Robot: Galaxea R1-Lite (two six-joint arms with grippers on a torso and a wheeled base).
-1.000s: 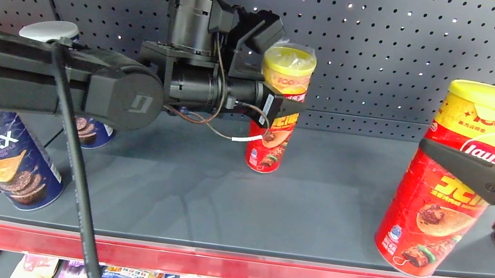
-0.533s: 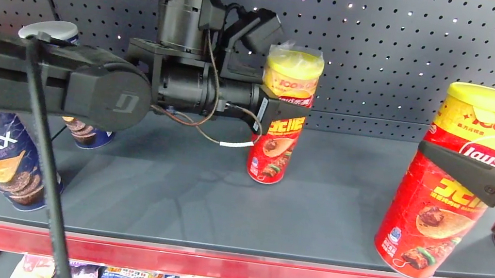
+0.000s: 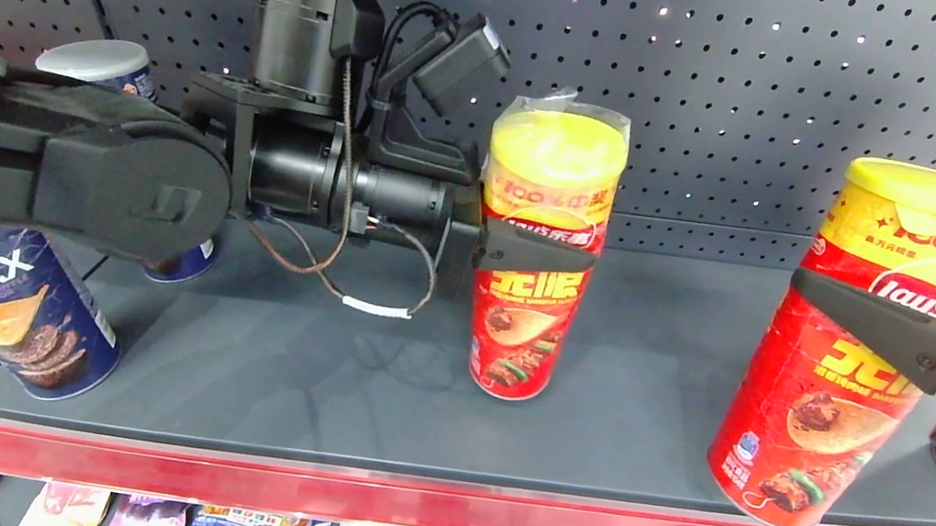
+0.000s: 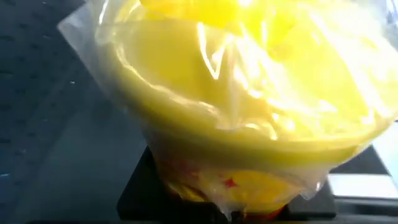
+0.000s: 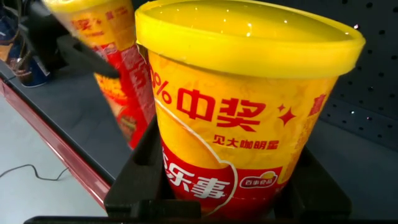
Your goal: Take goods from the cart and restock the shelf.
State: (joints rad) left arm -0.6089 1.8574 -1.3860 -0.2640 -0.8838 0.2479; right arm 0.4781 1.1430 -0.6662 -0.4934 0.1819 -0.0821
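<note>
on the grey shelf deck [image 3: 336, 401], toward its middle, the left gripper [image 3: 536, 253] is clamped round a film-wrapped crisp can [image 3: 524, 336], just under the can's yellow band. the can is upright, with its base at or just above the deck; i cannot tell which. near the red front lip [image 3: 396, 498], the right gripper [image 3: 905, 321] is closed on a second crisp can [image 3: 815, 426], which leans a little.

the placing step looks to be in hand. each can next needs setting flat and upright, then releasing without a knock, and the second one probably set deeper.

both labels are red with a yellow top, a pictured crisp and skewered meat; the print i leave unread. blue crisp cans [image 3: 40, 329] stand at the left.
</note>
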